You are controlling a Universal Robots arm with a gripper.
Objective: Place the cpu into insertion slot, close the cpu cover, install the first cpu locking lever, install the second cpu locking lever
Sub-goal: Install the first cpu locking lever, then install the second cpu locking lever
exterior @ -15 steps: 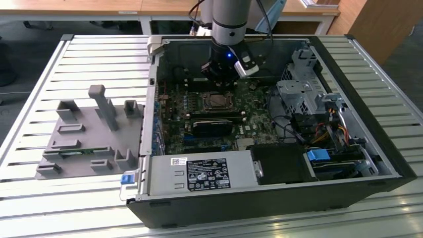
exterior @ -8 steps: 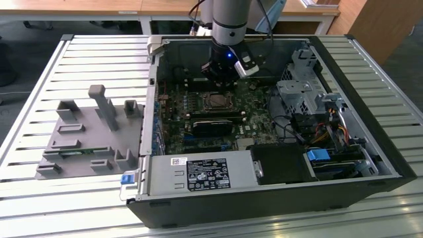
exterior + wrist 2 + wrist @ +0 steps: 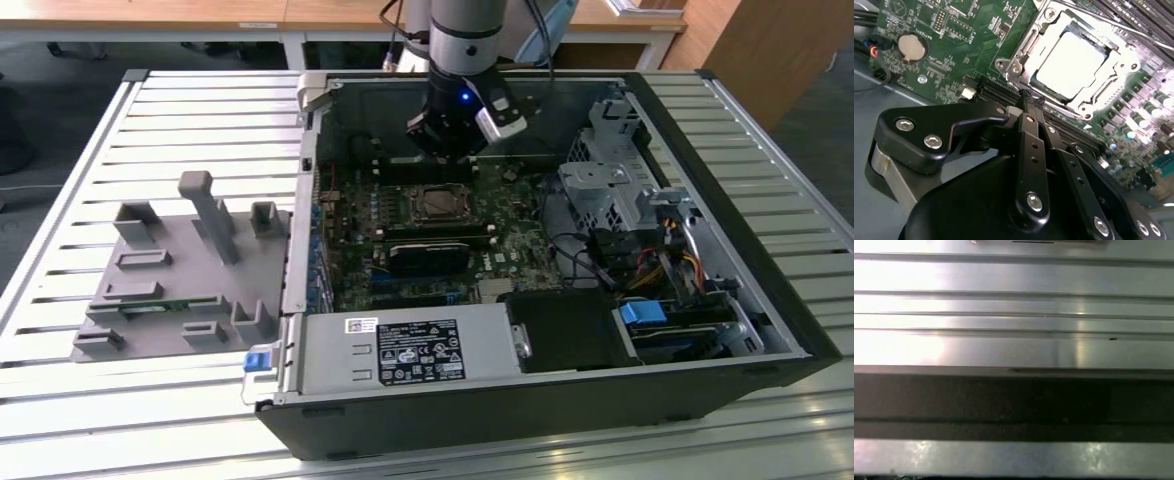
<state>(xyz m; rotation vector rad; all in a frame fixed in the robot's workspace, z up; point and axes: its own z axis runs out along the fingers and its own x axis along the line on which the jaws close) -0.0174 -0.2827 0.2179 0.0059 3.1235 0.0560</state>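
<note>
Open computer case lies on the slatted table. Motherboard sits flat inside it. Cpu rests in the socket near the board's middle, cpu cover framing it. Gripper hangs just beside the socket. Plastic fixture lies on the table at the exterior view's left of the case. Power supply sits at the case's near edge.
</note>
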